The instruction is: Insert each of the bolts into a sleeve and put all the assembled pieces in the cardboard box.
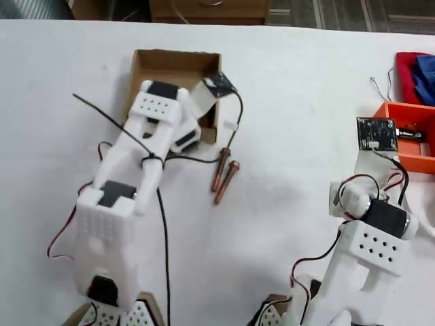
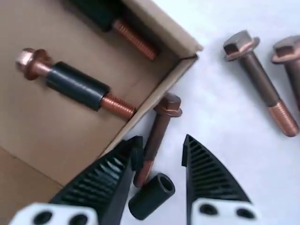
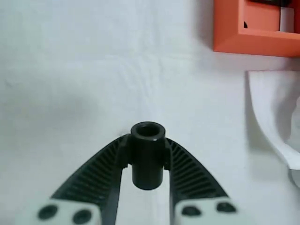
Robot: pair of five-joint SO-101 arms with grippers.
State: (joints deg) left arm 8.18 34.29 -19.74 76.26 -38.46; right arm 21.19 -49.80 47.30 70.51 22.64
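Observation:
The cardboard box (image 2: pixel 47 131) holds two bolts in black sleeves, one (image 2: pixel 75 86) lying in the middle and another (image 2: pixel 126 33) by the far wall. My left gripper (image 2: pixel 161 140) is open just outside the box wall, over a bare copper bolt (image 2: pixel 157 129) and a loose black sleeve (image 2: pixel 152 196). Two more bare bolts (image 2: pixel 260 79) lie on the table beside it, also seen from above (image 1: pixel 224 173). My right gripper (image 3: pixel 146 140) is shut on an upright black sleeve (image 3: pixel 147 154) above the white table. The left arm (image 1: pixel 146 136) leans over the box (image 1: pixel 177 56).
An orange tray (image 1: pixel 408 159) stands at the right edge, close to the right arm (image 1: pixel 370 231); its corner (image 3: pixel 234 28) lies ahead of the right gripper. Red and blue cloth (image 1: pixel 416 68) lies behind it. Cables trail across the white table.

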